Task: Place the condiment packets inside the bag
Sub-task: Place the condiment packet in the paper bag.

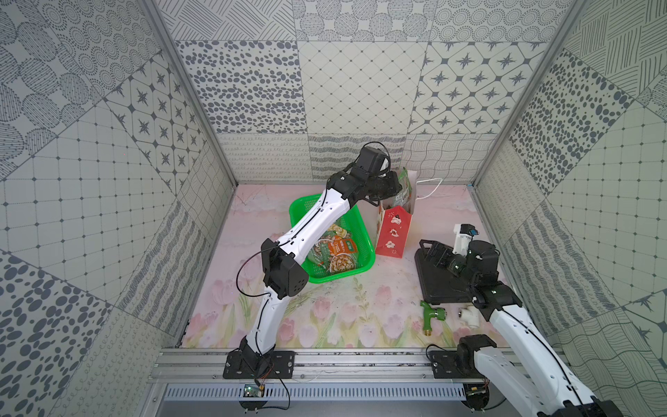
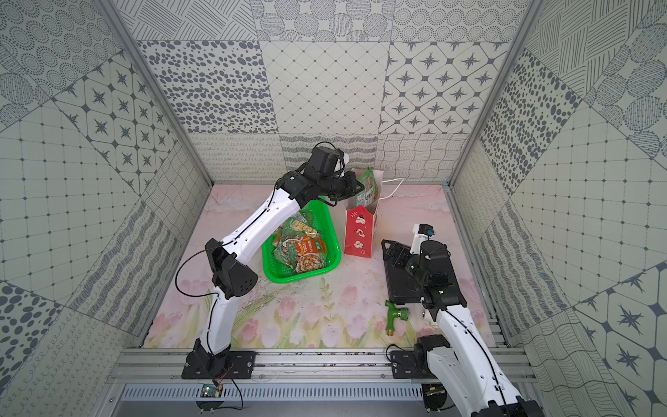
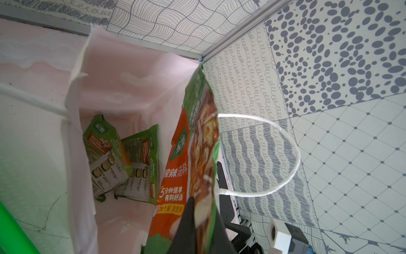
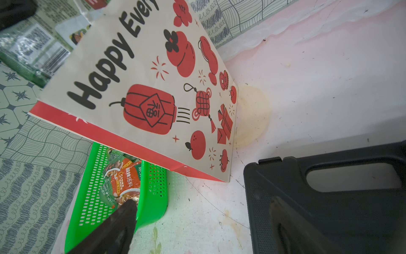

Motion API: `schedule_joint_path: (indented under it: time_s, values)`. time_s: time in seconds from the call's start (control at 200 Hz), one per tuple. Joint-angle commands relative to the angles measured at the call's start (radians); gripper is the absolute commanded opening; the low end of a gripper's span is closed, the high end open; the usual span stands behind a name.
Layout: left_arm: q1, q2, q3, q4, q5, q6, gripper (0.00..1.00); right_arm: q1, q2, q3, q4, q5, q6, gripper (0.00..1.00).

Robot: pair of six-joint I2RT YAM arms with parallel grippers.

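Observation:
The bag stands upright at the back of the table, red front toward me, mouth open. My left gripper hangs over the mouth, shut on a green and orange condiment packet that points down into the bag. Two packets lie at the bag's bottom. Several more packets lie in the green basket. My right gripper is open and holds nothing, raised to the bag's right.
A black plastic case lies under the right gripper. A green tap fitting and a white pipe fitting lie near the front right. The bag's white cord handle loops outward. Patterned walls close in three sides.

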Motion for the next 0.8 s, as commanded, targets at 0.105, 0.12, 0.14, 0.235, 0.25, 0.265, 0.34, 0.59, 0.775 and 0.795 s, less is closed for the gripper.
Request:
schedule_joint_path:
  time_s: [0.105,0.12,0.14,0.235,0.25,0.265,0.34,0.59,0.775,0.795]
  values:
    - [-0.016,-0.063,0.011,-0.089,0.082,0.023,0.38,0.009,-0.007,0.003,0.031,-0.005,-0.005,0.97]
    - [-0.017,-0.066,0.011,-0.090,0.087,0.023,0.41,0.008,-0.008,0.003,0.031,-0.005,-0.005,0.97]
    - [-0.019,-0.072,0.012,-0.095,0.090,0.027,0.43,0.008,-0.008,0.003,0.031,-0.005,-0.004,0.97]
    - [-0.025,-0.102,0.009,-0.122,0.106,0.049,0.52,0.010,-0.010,0.003,0.028,-0.007,-0.005,0.97]
    - [-0.026,-0.107,0.008,-0.132,0.106,0.055,0.53,0.010,-0.012,0.003,0.027,-0.006,-0.005,0.97]
    - [-0.026,-0.112,0.006,-0.137,0.105,0.061,0.55,0.011,-0.012,0.003,0.025,-0.005,-0.005,0.97]
    - [-0.028,-0.158,-0.023,-0.172,0.093,0.098,0.60,0.016,-0.017,0.003,0.018,0.002,-0.010,0.97]
    - [-0.027,-0.471,-0.438,-0.111,-0.041,0.188,0.88,0.066,-0.001,0.001,0.040,0.020,-0.021,0.97]
    - [-0.029,-0.737,-0.801,-0.038,-0.135,0.212,1.00,0.143,0.003,0.002,0.027,0.072,-0.042,0.97]
    - [-0.028,-0.767,-0.846,-0.020,-0.154,0.211,0.99,0.153,0.005,0.016,0.024,0.078,-0.045,0.97]
